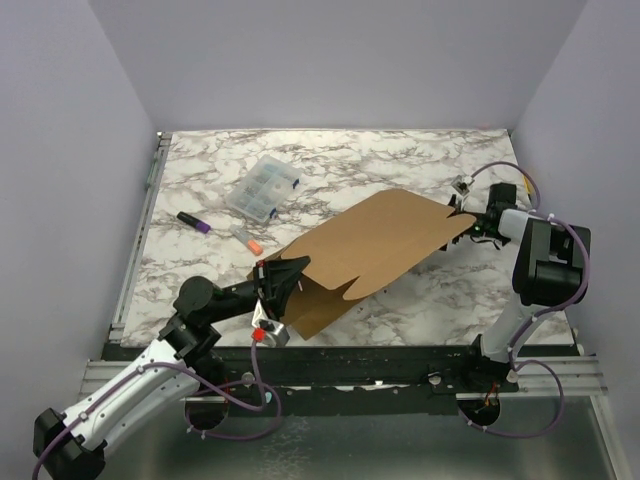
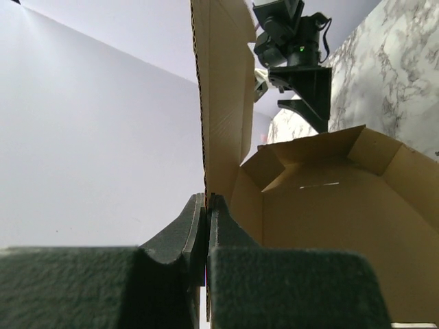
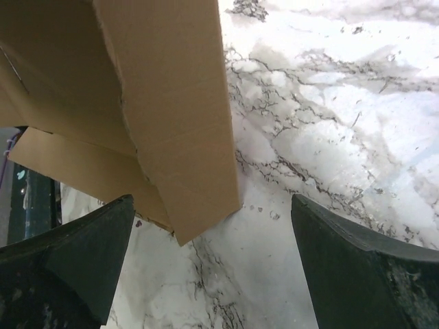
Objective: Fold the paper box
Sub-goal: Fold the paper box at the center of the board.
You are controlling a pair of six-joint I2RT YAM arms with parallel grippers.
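The paper box (image 1: 375, 250) is a brown cardboard sheet with flaps, lying tilted across the middle of the marble table. My left gripper (image 1: 268, 292) is shut on the box's near-left edge; the left wrist view shows that thin edge (image 2: 204, 137) pinched between the fingertips (image 2: 221, 216), with folded walls (image 2: 329, 199) to the right. My right gripper (image 1: 468, 218) stands wide open at the box's far right corner. In the right wrist view a cardboard flap (image 3: 178, 123) hangs between and above the spread fingers (image 3: 343, 260) without touching them.
A small clear plastic compartment case (image 1: 262, 187) sits at the back left of the table (image 1: 420, 300). A purple-capped marker (image 1: 194, 222) and an orange-capped marker (image 1: 246, 238) lie left of the box. Purple walls enclose the table on three sides.
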